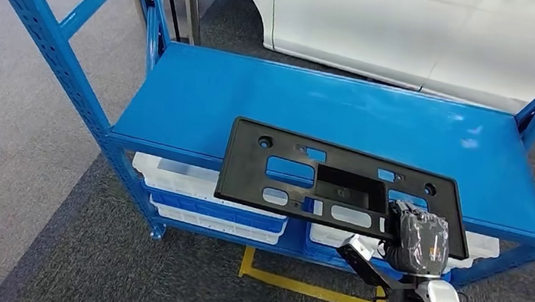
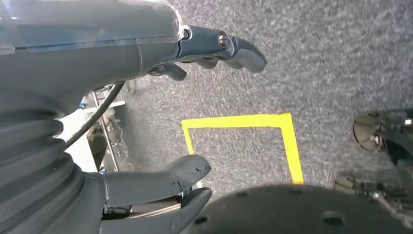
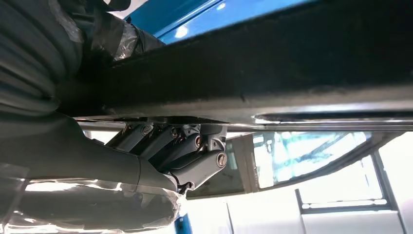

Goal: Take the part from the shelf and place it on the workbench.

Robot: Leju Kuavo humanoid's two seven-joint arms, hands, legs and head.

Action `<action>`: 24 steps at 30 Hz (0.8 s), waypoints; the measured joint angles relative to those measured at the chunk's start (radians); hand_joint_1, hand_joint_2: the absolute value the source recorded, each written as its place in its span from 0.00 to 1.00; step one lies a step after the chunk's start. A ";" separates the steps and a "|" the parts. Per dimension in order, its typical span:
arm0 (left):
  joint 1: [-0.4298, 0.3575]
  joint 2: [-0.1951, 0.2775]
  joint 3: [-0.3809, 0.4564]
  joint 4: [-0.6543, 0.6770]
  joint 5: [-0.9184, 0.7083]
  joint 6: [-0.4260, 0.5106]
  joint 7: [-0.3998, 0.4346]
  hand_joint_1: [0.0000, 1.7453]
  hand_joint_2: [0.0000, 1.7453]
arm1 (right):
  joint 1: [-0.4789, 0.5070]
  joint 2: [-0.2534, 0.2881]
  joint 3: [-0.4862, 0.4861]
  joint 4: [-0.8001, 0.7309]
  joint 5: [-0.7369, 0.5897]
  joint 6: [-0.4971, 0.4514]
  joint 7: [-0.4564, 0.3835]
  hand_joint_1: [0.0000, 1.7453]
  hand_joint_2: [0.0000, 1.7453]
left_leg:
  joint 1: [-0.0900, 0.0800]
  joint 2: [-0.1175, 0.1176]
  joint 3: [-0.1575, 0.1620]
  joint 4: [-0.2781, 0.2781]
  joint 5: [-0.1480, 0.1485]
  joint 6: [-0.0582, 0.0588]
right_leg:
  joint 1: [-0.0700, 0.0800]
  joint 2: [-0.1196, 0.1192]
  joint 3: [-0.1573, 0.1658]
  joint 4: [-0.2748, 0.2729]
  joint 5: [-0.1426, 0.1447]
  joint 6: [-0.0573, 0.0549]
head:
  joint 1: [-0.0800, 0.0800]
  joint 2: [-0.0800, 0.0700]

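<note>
**Right hand grips the part by one corner, with most of it hanging free of support**

The right hand (image 1: 413,242) is closed on the near right corner of the black part (image 1: 338,181), a long flat plate with cut-out windows; in the right wrist view its fingers (image 3: 195,151) are curled over the plate's edge while the thumb side lies underneath. The part sits at the front of the blue shelf (image 1: 202,93), its near edge past the shelf's front lip and above the white bins (image 1: 176,178) on the lower level; whether it rests on the deck or is already lifted a little, I cannot tell.

The left hand (image 2: 146,122) holds nothing, its fingers apart, hanging over grey carpet and a yellow floor marking (image 2: 287,141).

The chief risk, as I judge it, is the off-centre hold; the plate is long and gripped at one end, so its weight may twist it in the fingers and the far end may droop; a slip would drop it onto the bins or the floor. A second risk is catching: the far corner could drag on the deck or strike the blue upright (image 1: 46,47) as the plate swings out; a slow, level lift with the left hand brought in for support would lessen both.
</note>
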 joint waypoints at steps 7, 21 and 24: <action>0.001 0.000 0.001 0.000 0.000 0.002 0.000 0.00 1.00 | -0.003 -0.001 0.001 0.000 -0.003 0.005 -0.001 0.97 1.00 | 0.008 -0.003 -0.067 0.226 -0.191 -0.034 | -0.010 -0.012 -0.078 -0.005 0.074 -0.036 | -0.002 0.000; -0.006 -0.003 0.026 0.000 0.001 0.007 -0.002 0.00 1.00 | -0.036 -0.002 0.007 0.008 -0.030 0.030 -0.017 0.97 1.00 | 0.013 0.004 0.110 -0.031 -0.080 0.016 | -0.014 -0.003 -0.203 0.118 0.032 0.018 | 0.000 0.000; -0.005 -0.003 0.030 0.000 0.000 0.006 -0.001 0.00 1.00 | -0.040 -0.003 0.009 0.017 -0.036 0.040 -0.019 0.97 1.00 | 0.008 0.004 0.061 -0.027 -0.045 0.020 | -0.013 -0.003 -0.224 0.276 -0.058 0.021 | 0.000 0.000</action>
